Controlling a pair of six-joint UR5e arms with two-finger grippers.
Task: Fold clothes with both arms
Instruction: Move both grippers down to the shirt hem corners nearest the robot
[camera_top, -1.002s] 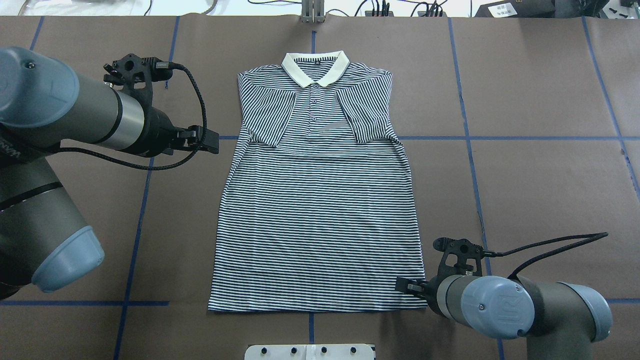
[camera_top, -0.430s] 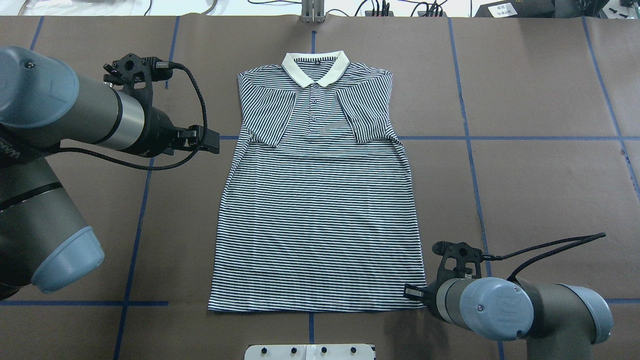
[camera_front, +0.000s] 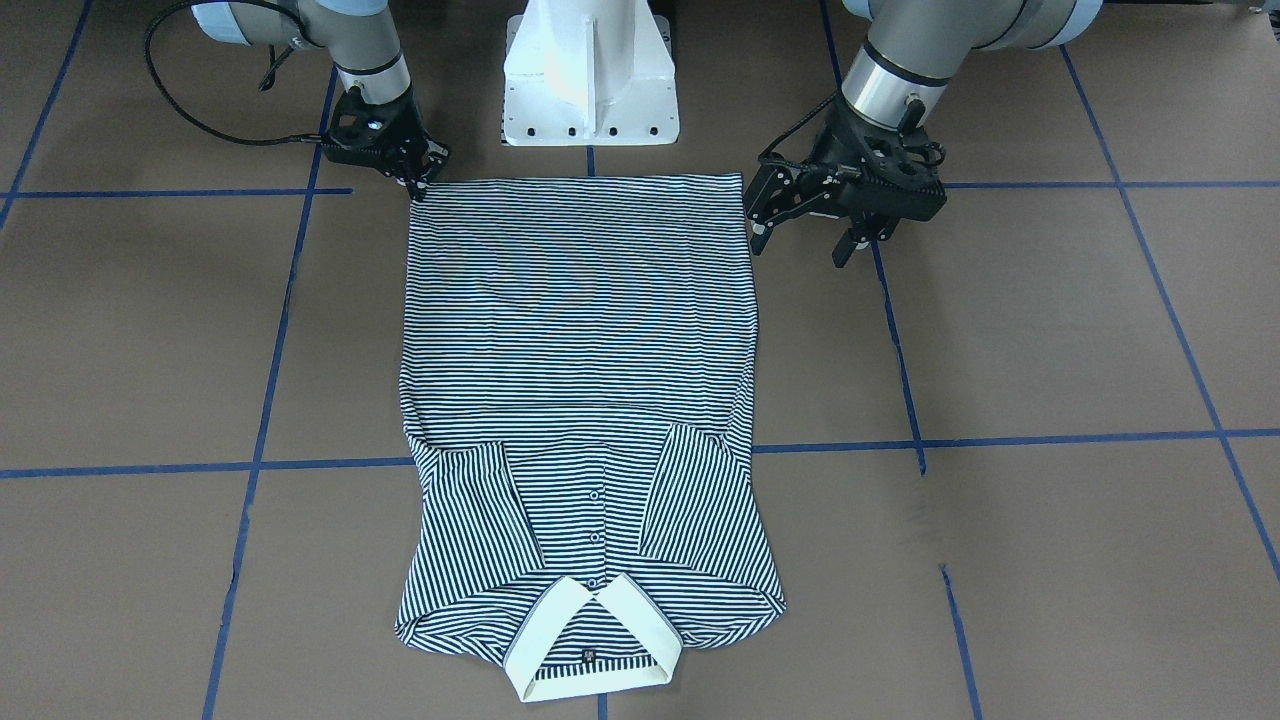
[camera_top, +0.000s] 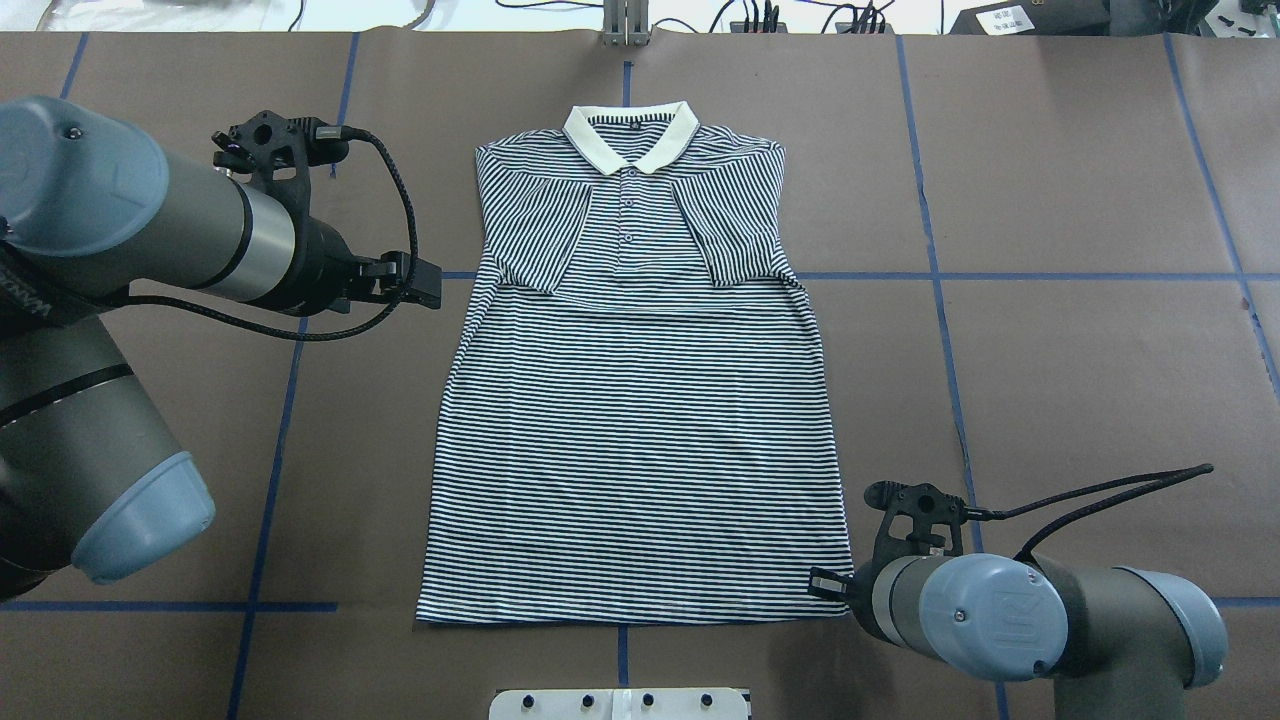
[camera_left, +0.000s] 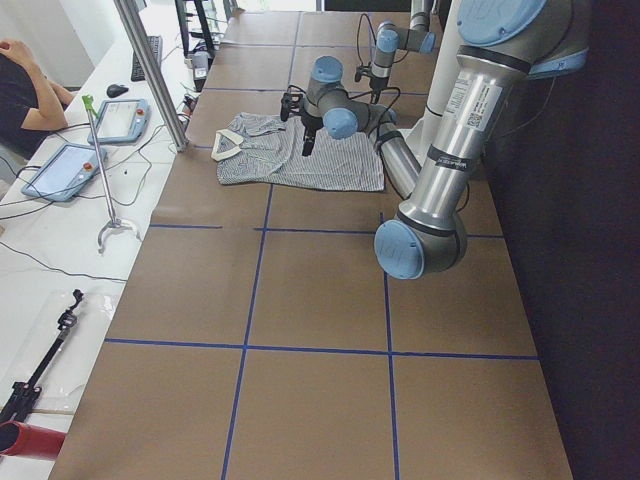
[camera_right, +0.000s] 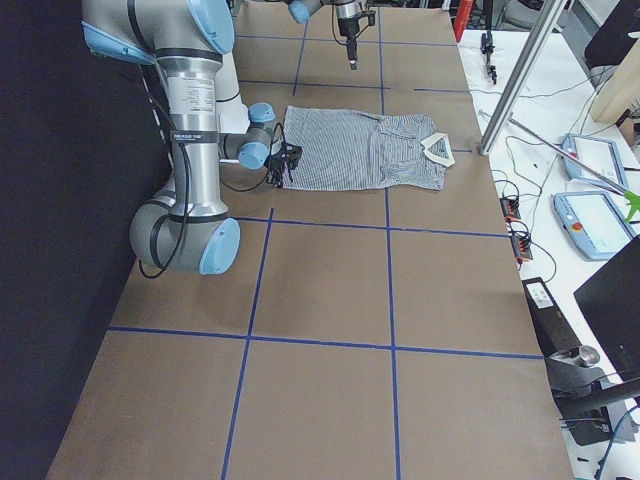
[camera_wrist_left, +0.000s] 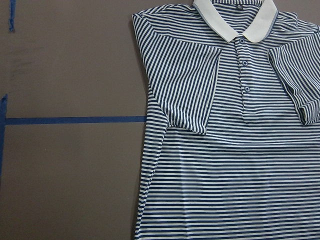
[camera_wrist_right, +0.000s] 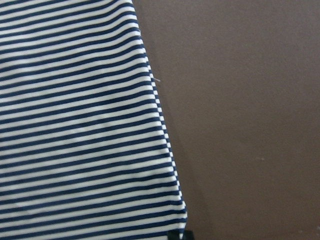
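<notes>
The polo shirt (camera_top: 630, 440) lies flat on the table (camera_top: 1050, 380), sleeves folded in. Left gripper (camera_front: 798, 250) hovers beside it — jaws wide; right gripper (camera_front: 420, 186) seemingly touches a hem corner — its grip I cannot tell.

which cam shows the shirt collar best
Exterior front-facing: the collar lies whole, nearest the camera. Overhead exterior shows it whole but smaller; left wrist-mounted crops its top; side views show it tiny; right wrist-mounted misses it.

robotics lab: tape-gridded paper-covered table (camera_top: 1050, 380), teach pendants (camera_left: 120, 118), white robot pedestal (camera_front: 590, 70)
</notes>
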